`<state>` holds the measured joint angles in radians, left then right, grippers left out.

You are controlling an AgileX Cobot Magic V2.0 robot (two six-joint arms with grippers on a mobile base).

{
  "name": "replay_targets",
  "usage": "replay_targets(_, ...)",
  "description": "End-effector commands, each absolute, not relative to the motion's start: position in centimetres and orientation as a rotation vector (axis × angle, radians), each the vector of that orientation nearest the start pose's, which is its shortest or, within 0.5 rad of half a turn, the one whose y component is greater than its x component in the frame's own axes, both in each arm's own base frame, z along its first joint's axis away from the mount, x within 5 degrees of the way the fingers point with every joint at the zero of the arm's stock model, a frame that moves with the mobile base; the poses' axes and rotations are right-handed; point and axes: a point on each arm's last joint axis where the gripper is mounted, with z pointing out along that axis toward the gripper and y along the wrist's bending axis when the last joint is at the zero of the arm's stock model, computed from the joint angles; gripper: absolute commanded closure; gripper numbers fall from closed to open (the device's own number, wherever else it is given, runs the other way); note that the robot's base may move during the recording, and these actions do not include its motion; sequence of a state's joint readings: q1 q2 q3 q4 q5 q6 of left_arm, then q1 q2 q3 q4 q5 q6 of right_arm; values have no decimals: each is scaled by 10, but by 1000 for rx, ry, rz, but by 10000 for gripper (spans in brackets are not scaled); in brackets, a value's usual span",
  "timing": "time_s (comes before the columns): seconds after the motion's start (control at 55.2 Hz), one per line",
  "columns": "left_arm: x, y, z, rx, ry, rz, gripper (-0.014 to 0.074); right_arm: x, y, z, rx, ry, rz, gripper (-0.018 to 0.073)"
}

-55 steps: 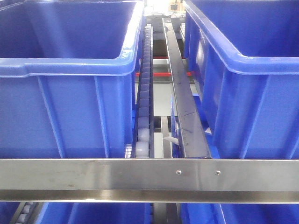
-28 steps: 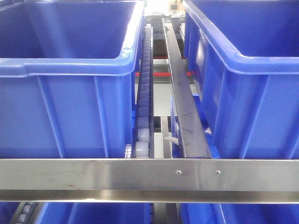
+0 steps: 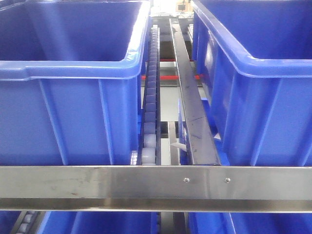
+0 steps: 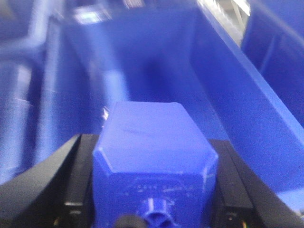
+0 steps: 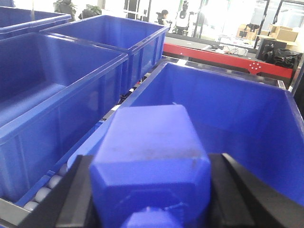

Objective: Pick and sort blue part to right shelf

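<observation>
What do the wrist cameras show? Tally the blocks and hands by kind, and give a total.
Blue blocks: 2, one in the left hand, one in the right hand
Hands: 2
Total: 4

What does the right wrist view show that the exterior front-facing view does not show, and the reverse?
Only the right wrist view shows a blue part held between the black fingers, and a red frame farther back. Only the front view shows the steel crossbar with two screws. Both show open blue bins and a white roller track between them.
</observation>
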<state>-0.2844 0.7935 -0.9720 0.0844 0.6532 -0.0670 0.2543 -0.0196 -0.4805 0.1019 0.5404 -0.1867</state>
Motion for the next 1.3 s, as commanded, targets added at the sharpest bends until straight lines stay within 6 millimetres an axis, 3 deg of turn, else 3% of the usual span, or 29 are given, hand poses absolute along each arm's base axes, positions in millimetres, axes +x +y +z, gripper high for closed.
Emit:
replay_targets(0.0, 176, -49, 418, 249, 1903, -165, 260, -3, 4, 335, -273, 1364, 166, 345)
replay_targets(0.181, 258, -76, 387, 253, 2074, -187, 260, -3, 4, 334, -277, 1380, 167, 345)
replay_targets(0.326, 310, -92, 357, 266, 2190, -172, 260, -2, 4, 332, -283, 1402, 167, 345)
replay_targets(0.598, 382, -113, 313, 276, 2327, -153, 260, -2, 4, 330, -289, 1423, 167, 345)
replay_targets(0.779, 402, -119, 292, 281, 2370, -145, 260, -2, 4, 330, -290, 1425, 167, 345)
replay_targets(1.033, 410, -117, 277, 294, 2401, -108, 244, -2, 4, 328, -293, 1436, 167, 345)
replay_targets(1.286, 409, -115, 276, 282, 2422, -114, -4, -2, 5, 326, -300, 1461, 167, 345)
